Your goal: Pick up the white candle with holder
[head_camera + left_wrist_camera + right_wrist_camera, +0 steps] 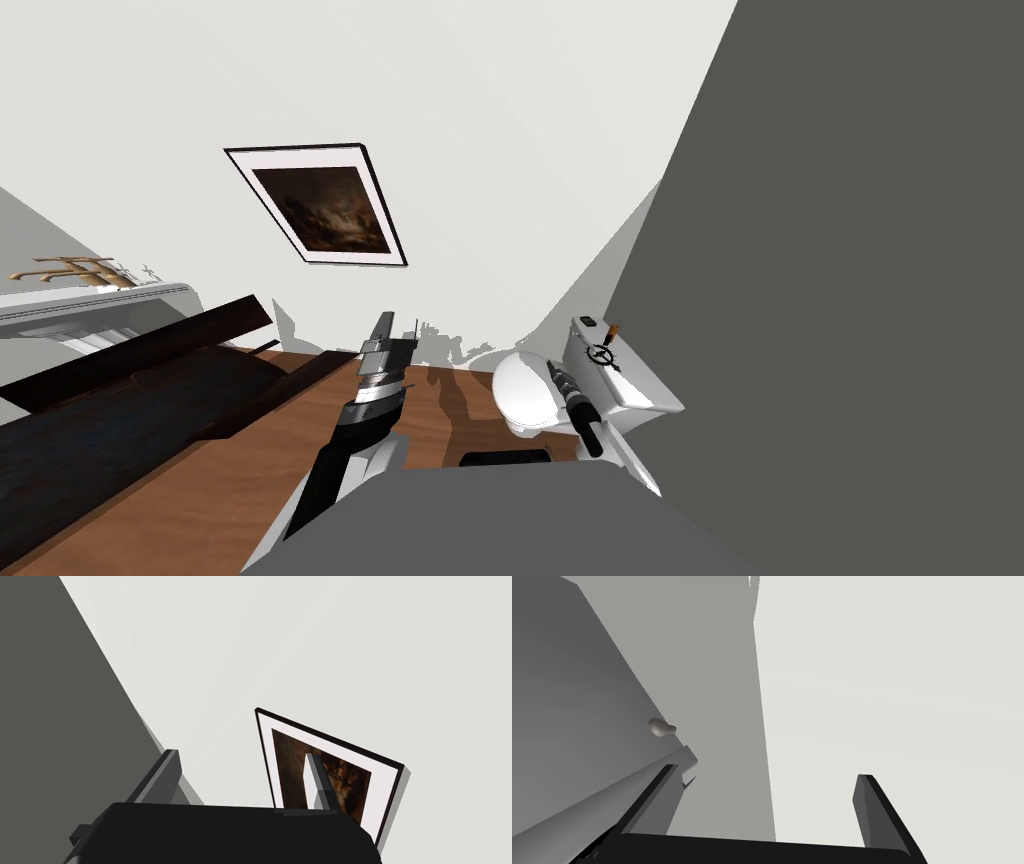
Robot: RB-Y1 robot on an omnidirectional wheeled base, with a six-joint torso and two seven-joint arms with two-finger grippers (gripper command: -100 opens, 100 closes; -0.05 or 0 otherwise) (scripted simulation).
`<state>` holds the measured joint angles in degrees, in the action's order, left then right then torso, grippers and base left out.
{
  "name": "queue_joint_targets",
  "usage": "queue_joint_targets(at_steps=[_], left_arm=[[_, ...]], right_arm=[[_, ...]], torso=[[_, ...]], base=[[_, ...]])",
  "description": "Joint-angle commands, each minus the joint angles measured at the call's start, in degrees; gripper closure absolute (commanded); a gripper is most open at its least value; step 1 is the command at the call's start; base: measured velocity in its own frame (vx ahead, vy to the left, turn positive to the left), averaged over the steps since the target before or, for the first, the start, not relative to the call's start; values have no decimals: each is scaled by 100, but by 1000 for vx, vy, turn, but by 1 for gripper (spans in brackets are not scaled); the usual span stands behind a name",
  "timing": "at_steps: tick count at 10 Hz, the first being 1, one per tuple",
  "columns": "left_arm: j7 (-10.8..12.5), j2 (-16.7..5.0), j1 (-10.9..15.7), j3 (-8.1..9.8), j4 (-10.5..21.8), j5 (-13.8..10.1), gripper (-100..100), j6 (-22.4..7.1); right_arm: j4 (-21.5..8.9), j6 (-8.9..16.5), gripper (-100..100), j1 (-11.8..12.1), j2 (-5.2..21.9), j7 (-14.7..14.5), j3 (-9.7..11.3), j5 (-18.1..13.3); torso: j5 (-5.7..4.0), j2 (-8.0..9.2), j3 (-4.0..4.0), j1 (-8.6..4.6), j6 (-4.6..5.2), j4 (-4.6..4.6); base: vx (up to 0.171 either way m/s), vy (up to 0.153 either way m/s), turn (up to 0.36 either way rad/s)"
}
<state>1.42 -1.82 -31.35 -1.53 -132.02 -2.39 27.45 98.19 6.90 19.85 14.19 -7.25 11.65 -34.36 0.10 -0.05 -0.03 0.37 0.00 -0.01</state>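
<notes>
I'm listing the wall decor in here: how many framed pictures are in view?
1. The framed picture hangs on the white wall ahead, left of the toilet and higher. Others may hang outside these views.

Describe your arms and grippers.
The left arm has a black forearm and a silver ringed wrist; the right arm is dark, ribbed and cylindrical. The left gripper and right gripper are black boxes, each with two thin grey blade jaws.
</notes>
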Motion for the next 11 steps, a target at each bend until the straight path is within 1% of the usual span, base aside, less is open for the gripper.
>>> queue_joint_targets(at_steps=[1,2,3,4,5,6,7,8,9,10,11], left_arm=[[0,0,0,0,0,0,0,0],[0,0,0,0,0,0,0,0],[0,0,0,0,0,0,0,0],[0,0,0,0,0,0,0,0],[0,0,0,0,0,0,0,0],[0,0,0,0,0,0,0,0],[0,0,0,0,0,0,0,0],[0,0,0,0,0,0,0,0],[0,0,0,0,0,0,0,0],[0,0,0,1,0,0,0,0],[0,0,0,1,0,0,0,0]], right_arm=[[-154,228,-100,-13,72,-23,42,-143],[-457,424,-100,-150,163,-85,152,-392],[-474,539,-100,-150,163,-85,152,-436],[-626,815,-100,-291,251,-149,264,-625],[-764,855,-100,-291,251,-149,264,-733],[-980,1109,-100,-436,335,-215,378,-886],[-1130,1173,-100,-436,335,-215,378,-1035],[-1285,1407,-100,-585,415,-282,492,-1213],[-1410,1494,-100,-585,415,-282,492,-1340],[-1660,1670,-100,-737,490,-351,606,-1550],[-1794,1780,-100,-737,490,-351,606,-1647]], torso=[[0,0,0,0,0,0],[1,-3,-2,-4,2,-1],[1,-4,-3,-1,1,-1],[0,-1,-1,-9,2,-1],[-1,-2,-1,-7,1,-1],[-1,1,0,-10,2,-1],[-1,2,1,-12,2,0],[-1,3,1,-14,3,0],[-1,-3,-2,-12,2,-1],[-2,-2,-2,-18,3,-1],[-2,-1,-1,-17,2,-1]], base=[[33,93,13],[36,100,31],[25,76,12],[26,86,27],[17,78,16],[15,70,29],[19,65,15],[37,73,17],[29,58,10],[25,59,17],[19,49,12]])
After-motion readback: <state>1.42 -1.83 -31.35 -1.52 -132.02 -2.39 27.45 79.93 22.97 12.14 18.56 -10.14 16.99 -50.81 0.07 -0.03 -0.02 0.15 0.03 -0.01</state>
